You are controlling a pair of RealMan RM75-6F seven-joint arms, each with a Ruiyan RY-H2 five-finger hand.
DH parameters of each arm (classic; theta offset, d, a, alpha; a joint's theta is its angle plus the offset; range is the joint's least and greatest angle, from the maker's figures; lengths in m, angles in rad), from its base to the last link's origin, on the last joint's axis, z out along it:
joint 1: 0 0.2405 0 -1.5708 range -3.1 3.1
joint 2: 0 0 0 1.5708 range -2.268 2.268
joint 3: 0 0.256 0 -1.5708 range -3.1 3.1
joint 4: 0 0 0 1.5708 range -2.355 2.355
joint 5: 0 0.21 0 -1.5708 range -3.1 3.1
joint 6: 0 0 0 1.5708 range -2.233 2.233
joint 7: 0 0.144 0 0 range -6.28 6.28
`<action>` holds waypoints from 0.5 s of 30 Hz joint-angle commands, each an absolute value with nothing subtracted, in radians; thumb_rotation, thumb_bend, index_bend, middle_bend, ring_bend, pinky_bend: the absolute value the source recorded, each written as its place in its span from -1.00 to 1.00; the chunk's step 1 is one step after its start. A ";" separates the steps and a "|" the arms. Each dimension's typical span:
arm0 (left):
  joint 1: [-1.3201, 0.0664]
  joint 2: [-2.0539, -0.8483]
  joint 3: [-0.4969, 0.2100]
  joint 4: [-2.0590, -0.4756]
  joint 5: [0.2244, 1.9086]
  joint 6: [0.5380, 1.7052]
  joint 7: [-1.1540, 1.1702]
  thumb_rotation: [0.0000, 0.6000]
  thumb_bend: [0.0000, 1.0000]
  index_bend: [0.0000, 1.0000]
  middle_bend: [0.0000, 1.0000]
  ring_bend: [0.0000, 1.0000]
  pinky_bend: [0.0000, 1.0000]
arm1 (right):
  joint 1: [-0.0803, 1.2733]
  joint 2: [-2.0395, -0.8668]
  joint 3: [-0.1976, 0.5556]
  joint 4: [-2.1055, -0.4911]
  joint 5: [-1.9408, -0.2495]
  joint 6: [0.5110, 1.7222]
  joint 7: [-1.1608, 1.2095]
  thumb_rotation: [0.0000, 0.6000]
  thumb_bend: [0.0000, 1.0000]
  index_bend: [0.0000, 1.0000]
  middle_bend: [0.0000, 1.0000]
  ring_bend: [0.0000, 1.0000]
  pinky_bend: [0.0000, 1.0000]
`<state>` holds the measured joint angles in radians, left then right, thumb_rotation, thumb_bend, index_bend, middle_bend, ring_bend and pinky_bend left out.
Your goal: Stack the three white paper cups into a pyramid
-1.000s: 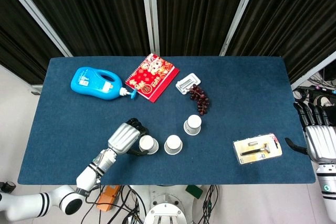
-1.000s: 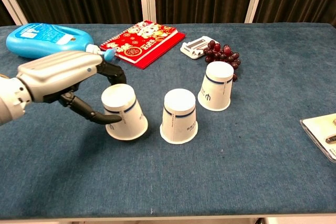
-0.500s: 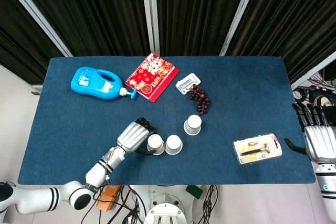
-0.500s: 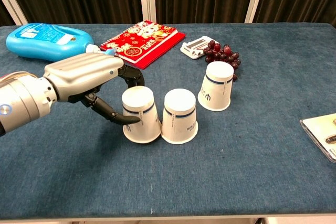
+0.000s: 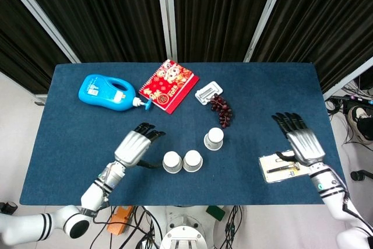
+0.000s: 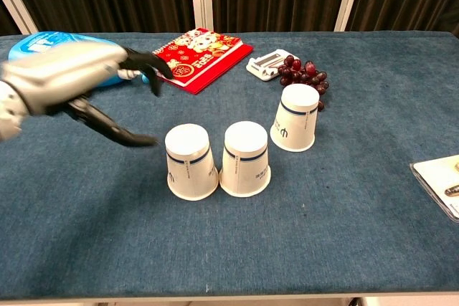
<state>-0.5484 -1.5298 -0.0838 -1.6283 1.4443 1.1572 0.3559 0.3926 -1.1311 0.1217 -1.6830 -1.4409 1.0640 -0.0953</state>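
Cups come first in the head view: three white paper cups stand upside down on the blue table (image 5: 70,144), the left cup (image 5: 171,161) and middle cup (image 5: 192,160) touching side by side, the third cup (image 5: 214,138) apart behind them, near the grapes (image 5: 222,109). This view alone shows the right hand (image 5: 301,141), fingers spread and empty, over the razor pack (image 5: 285,165). The left hand (image 5: 134,146) hangs open just left of the pair. One detergent bottle (image 5: 108,91), one red notebook (image 5: 168,85) and one small white holder (image 5: 206,93) lie further back.

In the chest view the left hand (image 6: 64,80) is blurred, fingers apart, clear of the left cup (image 6: 190,162); half a second earlier it gripped that cup. The middle cup (image 6: 244,158) touches it, the third cup (image 6: 295,117) stands alone. The right hand has moved in from the table's edge.
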 commanded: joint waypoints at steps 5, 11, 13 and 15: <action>-0.444 -1.389 -0.078 -1.636 1.423 1.279 0.290 0.33 -0.80 -0.57 -0.37 -0.67 -0.69 | 0.610 -1.281 0.180 -1.634 -1.317 0.818 -0.225 1.00 -0.38 -0.74 -0.76 -0.99 -0.79; -0.391 -1.344 -0.080 -1.610 1.383 1.317 0.218 0.33 -0.80 -0.57 -0.37 -0.69 -0.70 | 0.707 -1.353 0.199 -1.598 -1.233 0.749 -0.313 1.00 -0.22 -0.58 -0.64 -0.92 -0.75; -0.379 -1.335 -0.079 -1.603 1.379 1.325 0.202 0.33 -0.80 -0.57 -0.37 -0.69 -0.70 | 0.729 -1.366 0.200 -1.591 -1.208 0.740 -0.340 1.00 -0.18 -0.50 -0.59 -0.89 -0.74; -0.370 -1.331 -0.078 -1.598 1.377 1.330 0.192 0.33 -0.80 -0.57 -0.37 -0.69 -0.70 | 0.746 -1.378 0.198 -1.584 -1.184 0.736 -0.361 1.00 -0.18 -0.46 -0.56 -0.87 -0.73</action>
<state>-0.3733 -1.3337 -0.0785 -1.6008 1.3791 1.3277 0.1954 0.7343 -1.3660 0.1971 -1.5923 -1.2006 0.7430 -0.3457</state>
